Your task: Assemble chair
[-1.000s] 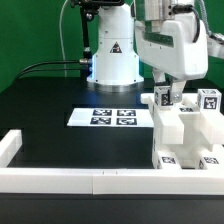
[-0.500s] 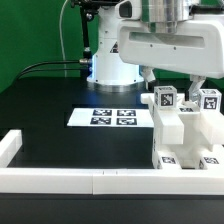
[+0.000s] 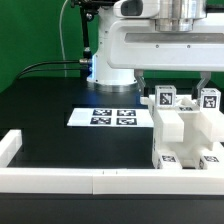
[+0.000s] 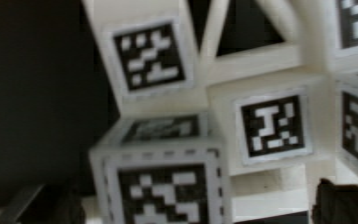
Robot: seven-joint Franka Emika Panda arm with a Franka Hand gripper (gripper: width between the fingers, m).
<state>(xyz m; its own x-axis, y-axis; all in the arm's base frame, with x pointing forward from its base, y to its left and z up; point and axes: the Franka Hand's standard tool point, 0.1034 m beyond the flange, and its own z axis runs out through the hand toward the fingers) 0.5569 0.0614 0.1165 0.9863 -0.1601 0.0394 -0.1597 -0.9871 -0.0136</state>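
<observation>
The white chair parts (image 3: 184, 130) stand clustered at the exterior view's right, with black marker tags on their faces and two tagged posts (image 3: 165, 97) sticking up. My gripper (image 3: 172, 84) hangs just above these posts, its broad white hand filling the top of that view. In the wrist view the tagged chair parts (image 4: 211, 120) fill the picture from close up. My gripper (image 4: 185, 205) is open, with its dark fingers (image 4: 343, 200) far apart on either side of a tagged block (image 4: 163, 190). It holds nothing.
The marker board (image 3: 112, 117) lies flat on the black table to the left of the chair parts. A white wall (image 3: 80, 179) runs along the front edge, with a short arm at the left (image 3: 10, 147). The robot base (image 3: 112, 60) stands behind.
The hand has turned, opening its fingers while staying at the same height. The chair parts have not moved.
</observation>
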